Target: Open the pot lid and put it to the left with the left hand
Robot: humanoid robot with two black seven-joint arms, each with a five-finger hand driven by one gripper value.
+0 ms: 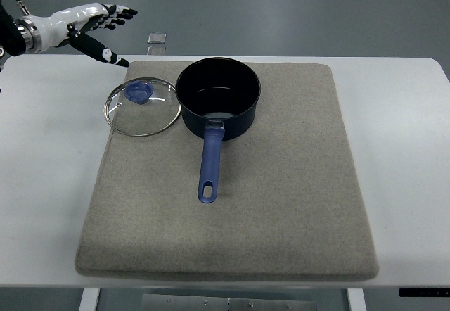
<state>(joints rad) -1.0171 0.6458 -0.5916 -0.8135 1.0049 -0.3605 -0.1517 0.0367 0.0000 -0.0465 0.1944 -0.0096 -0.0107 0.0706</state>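
The white bench is carrying a large grey mat that is covering most of its middle. On the mat, toward its far left part, a dark blue pot is standing upright and uncovered, so its dark inside is showing. Its blue handle is pointing toward the near edge of the bench, and a hanging hole is showing at the end of it.

The glass lid is lying flat on the mat, just beside the pot on its left side. Its metal rim is touching or almost touching the pot wall; I cannot tell which. The blue knob of the lid is sitting off the middle, toward the far side, so the lid is perhaps lying a little tilted.

The left hand is coming in from the upper left corner and is hovering above the far left corner of the mat, apart from the lid. Its fingers are stretched out and spread, and the thumb is pointing down toward the mat corner; it is holding nothing.

A small flat square object is lying on the floor behind the bench.
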